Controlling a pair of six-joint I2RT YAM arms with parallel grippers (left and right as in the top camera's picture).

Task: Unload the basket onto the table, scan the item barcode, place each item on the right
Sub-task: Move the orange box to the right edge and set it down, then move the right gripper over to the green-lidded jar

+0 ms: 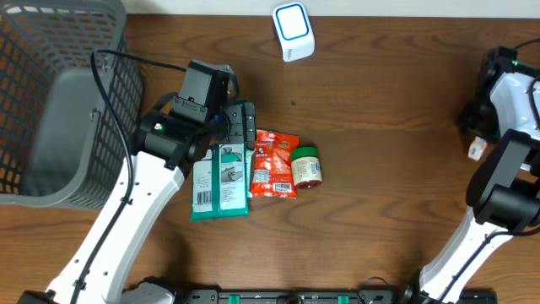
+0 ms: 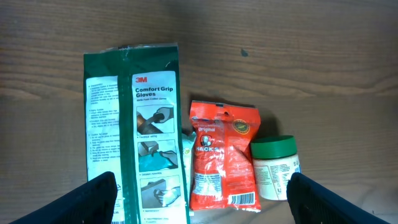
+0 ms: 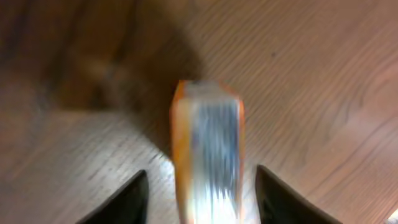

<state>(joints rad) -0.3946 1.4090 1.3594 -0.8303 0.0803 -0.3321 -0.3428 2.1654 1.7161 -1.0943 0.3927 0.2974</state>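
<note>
Right gripper (image 3: 201, 171): half spread, holding nothing. Each finger stands a little clear of the item (image 3: 208, 143), with bare table (image 1: 388, 127) showing in both gaps.
Item: narrow, orange-edged, pale striped face, set between my right fingers. Wrist view too blurred to read any print or find a barcode. Cannot tell whether it rests on the table or is just above it.
Right arm sits at the table's right side, well apart from the scanner (image 1: 293, 29).
Scanner: white with a blue ring, at the far edge of the table near the middle.

Left gripper (image 2: 202, 177): wide, holding nothing, hovering above the goods in the middle of the table.
Under it, left to right:
- gloves (image 2: 137, 130), green pack, lying flat
- bag (image 2: 222, 155), red, just beside the gloves, barcode visible at its lower corner
- jar (image 2: 275, 167), green lid, on its side, touching the bag

Basket (image 1: 51, 101): grey, at the table's left end.
</note>
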